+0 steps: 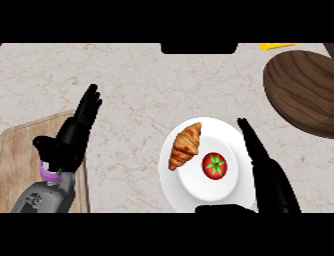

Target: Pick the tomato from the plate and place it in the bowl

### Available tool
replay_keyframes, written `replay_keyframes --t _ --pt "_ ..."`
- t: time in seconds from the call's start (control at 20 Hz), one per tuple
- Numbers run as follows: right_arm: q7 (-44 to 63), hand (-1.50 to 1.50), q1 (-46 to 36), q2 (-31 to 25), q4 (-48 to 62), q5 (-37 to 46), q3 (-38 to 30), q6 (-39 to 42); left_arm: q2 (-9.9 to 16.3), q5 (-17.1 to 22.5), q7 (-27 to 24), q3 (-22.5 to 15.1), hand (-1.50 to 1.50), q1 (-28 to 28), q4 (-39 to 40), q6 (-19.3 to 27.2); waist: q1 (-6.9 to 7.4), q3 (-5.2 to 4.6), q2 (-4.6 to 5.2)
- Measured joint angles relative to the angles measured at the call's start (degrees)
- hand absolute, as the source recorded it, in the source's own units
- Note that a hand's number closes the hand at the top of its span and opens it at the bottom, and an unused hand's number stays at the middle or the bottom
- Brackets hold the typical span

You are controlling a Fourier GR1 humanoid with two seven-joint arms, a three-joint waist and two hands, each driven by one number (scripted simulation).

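Observation:
A red tomato with a green stalk lies on a white plate at the lower middle, beside a croissant. The dark wooden bowl stands at the upper right. My right hand is open with its fingers straight, lying along the plate's right rim just right of the tomato and apart from it. My left hand rests open at the left, fingers up, over the cutting board.
A light wooden cutting board lies at the lower left under my left arm. A yellow object peeks out at the top edge behind the bowl. Marble counter spreads between the board and the bowl.

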Motion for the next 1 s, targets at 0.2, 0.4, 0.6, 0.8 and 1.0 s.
replay_keyframes --t 0.2,0.4,0.6,0.8,1.0 --pt "-0.38 -1.50 0.44 0.78 1.49 -1.58 -0.93 2.03 -0.71 -0.89 0.70 1.09 0.00 0.27 -0.46 -0.65 -0.11 0.03 0.00" --pt "-3.08 -1.50 2.13 1.27 1.77 -3.23 -1.87 2.87 -1.78 -2.17 0.76 2.33 0.00 -0.39 0.65 -1.72 -0.23 0.03 -0.01" --pt "-8.97 -1.50 6.09 1.35 2.06 -5.12 -2.10 0.76 -2.58 -2.63 0.26 3.42 0.00 -0.32 1.00 -2.65 -0.30 0.04 -0.04" --pt "-12.10 -1.50 8.18 1.33 0.30 -7.49 -3.02 0.67 -3.44 -3.13 -0.61 3.98 0.00 0.05 1.17 -3.65 -0.34 0.10 -0.10" --pt "-13.33 -1.50 9.04 2.33 -0.59 -8.80 -3.14 0.62 -3.49 -3.57 -0.01 5.22 0.00 -0.21 1.03 -4.76 -0.32 0.09 -0.09"
